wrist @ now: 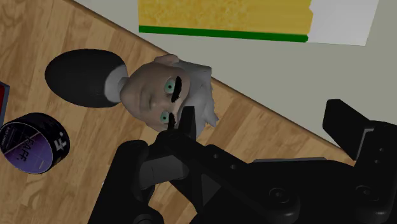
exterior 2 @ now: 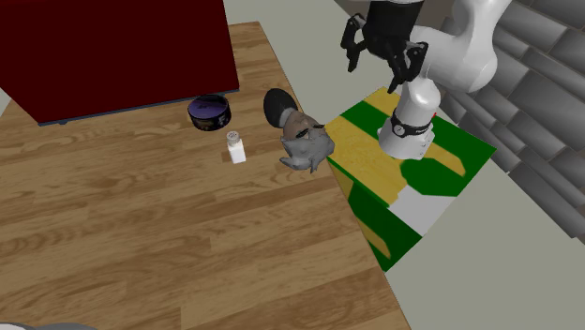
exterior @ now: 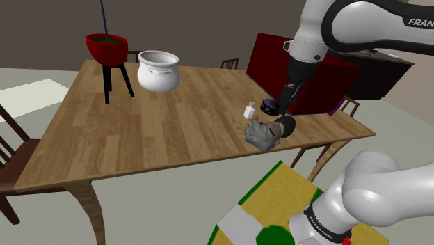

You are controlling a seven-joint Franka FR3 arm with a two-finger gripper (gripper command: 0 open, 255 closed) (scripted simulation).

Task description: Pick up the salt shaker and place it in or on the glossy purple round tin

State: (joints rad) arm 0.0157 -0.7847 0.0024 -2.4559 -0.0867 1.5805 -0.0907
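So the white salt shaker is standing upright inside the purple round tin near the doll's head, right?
No. The salt shaker stands upright on the wooden table beside the purple round tin, not inside it, near the doll's head. The second exterior view shows it.

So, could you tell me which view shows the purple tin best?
The wrist view: the purple tin is close, with the lettering on its top visible. Second exterior view: whole but small. Shoulder view: smaller still.

A doll's head (wrist: 159,95) lies on the wooden table (wrist: 254,137) near the purple tin (wrist: 32,143).
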